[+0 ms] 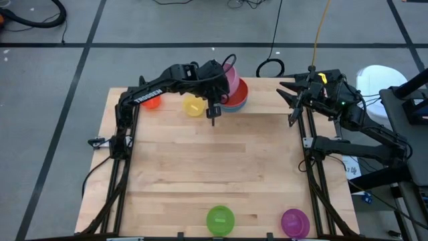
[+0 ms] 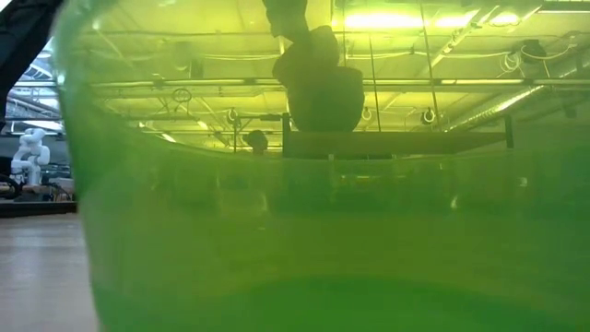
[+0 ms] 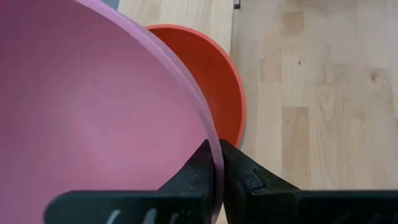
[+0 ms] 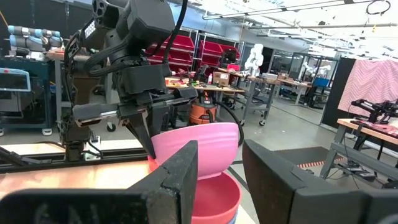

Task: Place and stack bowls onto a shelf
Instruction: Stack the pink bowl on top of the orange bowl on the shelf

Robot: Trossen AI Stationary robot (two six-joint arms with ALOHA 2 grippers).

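At the near edge of the desk sit two bowls apart from each other: a green bowl and, to its right, a purple bowl. The green one stands so close to the low camera that its translucent wall fills nearly that whole view.

The middle of the desk carries nothing but the arms' black frames along both sides.

At the far edge, from the left: an orange bowl partly under the left arm, then a yellow bowl, then a stack with a red bowl on top and a blue rim showing beneath it. The left pincer hangs over this stack, clenched on the rim of a pink bowl; in the left wrist view the two dark fingers pinch the pink wall between them, with the red bowl just below and beyond. The right wrist view shows the pink bowl tilted, held just above the red one, whether touching it I cannot tell.

The right pincer waits at the far right corner of the desk, fingers spread and released, pointing toward the stack.

The shelf cannot be made out from above.
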